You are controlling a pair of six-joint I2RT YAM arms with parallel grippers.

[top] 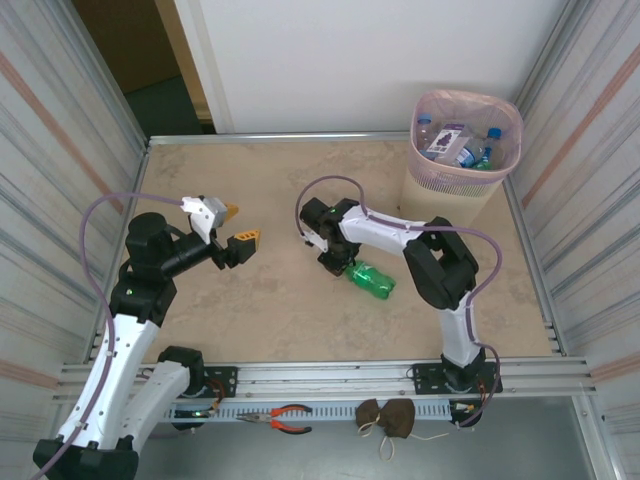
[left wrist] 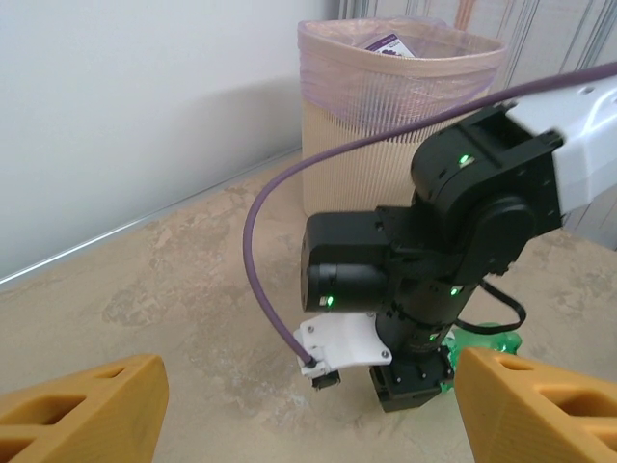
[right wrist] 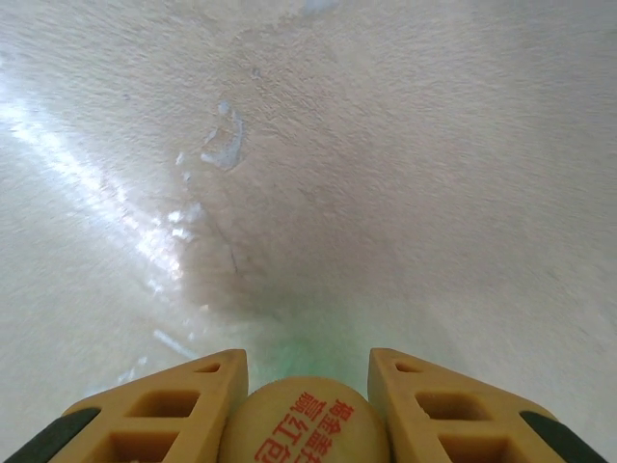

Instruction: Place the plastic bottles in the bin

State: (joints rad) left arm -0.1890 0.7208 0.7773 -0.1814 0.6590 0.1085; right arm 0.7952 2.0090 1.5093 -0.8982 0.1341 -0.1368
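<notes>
Legibly, red Chinese characters cross the yellow cap [right wrist: 304, 424]; right hand [right wrist: 307, 371] clamps the flat-lying green plastic bottle [top: 372, 279], left hand [top: 241, 224] wide.

I see a beige, marbled table [top: 250, 310] walled by striped fabric curtains [top: 50, 150] on the left and right. A white wall [top: 370, 60] closes the far end, with a dark doorway [top: 150, 70] at the far left. An aluminium rail [top: 330, 374] runs along the near edge. Nearer than it lie red-handled pliers [top: 283, 418] and, to their right, two brown pouches [top: 388, 417] touching each other.
</notes>
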